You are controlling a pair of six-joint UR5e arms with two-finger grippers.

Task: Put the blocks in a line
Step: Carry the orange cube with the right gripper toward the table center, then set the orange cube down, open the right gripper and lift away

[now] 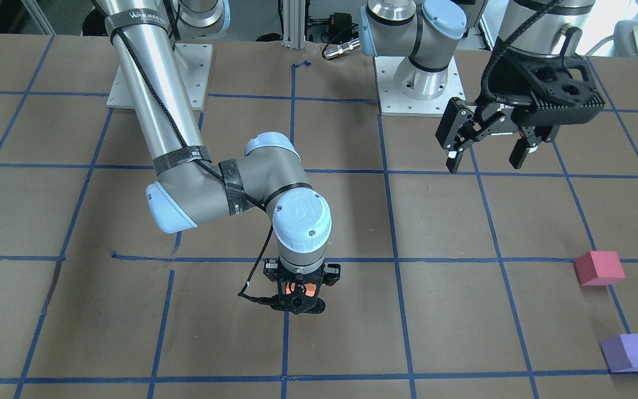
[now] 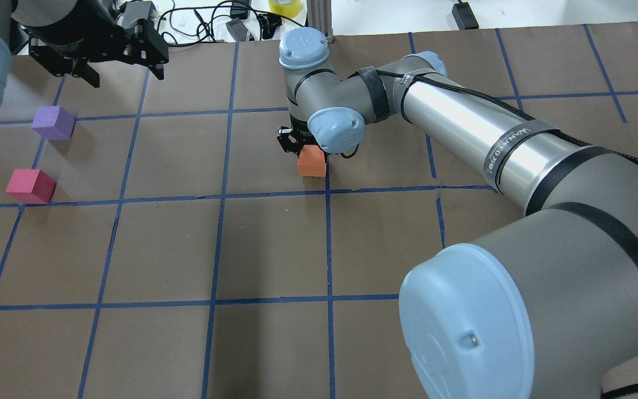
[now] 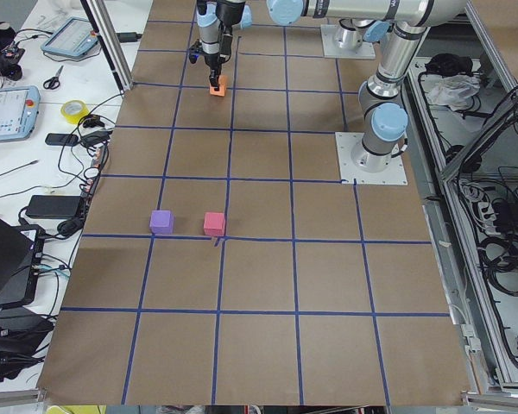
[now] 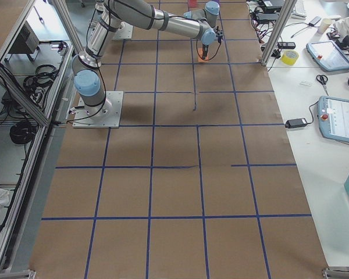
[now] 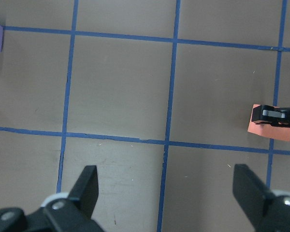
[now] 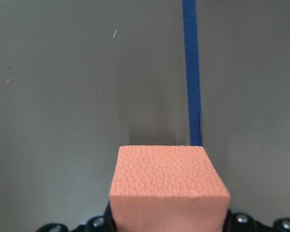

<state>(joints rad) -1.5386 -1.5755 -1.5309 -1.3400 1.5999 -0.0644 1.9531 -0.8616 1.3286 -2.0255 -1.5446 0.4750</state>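
Note:
The orange block point(image 2: 312, 162) sits between the fingers of my right gripper point(image 2: 298, 146) near the table's middle, at or just above the surface. It fills the bottom of the right wrist view point(image 6: 169, 186) and shows small in the left wrist view point(image 5: 267, 128). The crimson block point(image 2: 31, 186) and the purple block point(image 2: 53, 122) stand apart on the table at my far left, also in the front view as crimson point(image 1: 599, 268) and purple point(image 1: 629, 352). My left gripper point(image 2: 127, 77) hangs open and empty above the table, beyond the purple block.
Blue tape lines point(image 2: 230, 113) divide the brown table into squares. The arm bases point(image 1: 418, 83) stand on white plates at the robot's edge. Cables and a yellow tape roll point(image 2: 284, 5) lie past the far edge.

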